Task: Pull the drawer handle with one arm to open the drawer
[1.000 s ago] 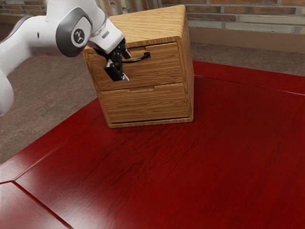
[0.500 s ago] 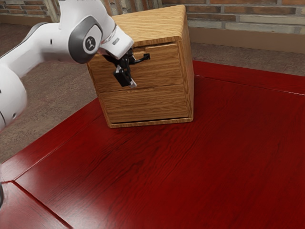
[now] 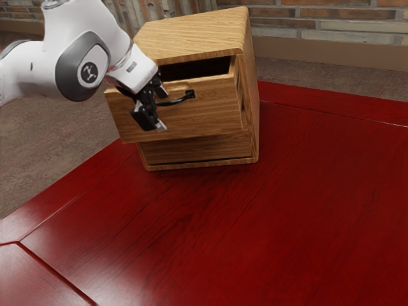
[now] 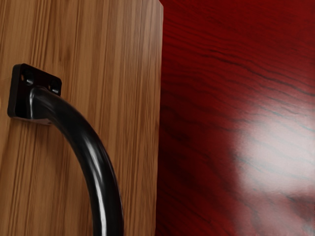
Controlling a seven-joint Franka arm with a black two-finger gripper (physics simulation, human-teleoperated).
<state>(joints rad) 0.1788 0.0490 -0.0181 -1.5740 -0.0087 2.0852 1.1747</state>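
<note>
Holds the handle [image 3: 180, 98] clenched in the gripper [image 3: 150, 109], near its end toward the exterior view's left. Reaches in from that side with the arm [image 3: 64, 51]. Keeps to the upper drawer [image 3: 204, 108], standing partly out of the cabinet [image 3: 204, 32] at the tabletop's [image 3: 268, 217] far corner, dark gap behind its front. Leaves the lower drawer [image 3: 197, 145] flush.

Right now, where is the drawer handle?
In the exterior view, the handle sits on the front of the pulled-out top drawer, above and left of the picture's centre. The gripper is at the handle's left end.
</note>
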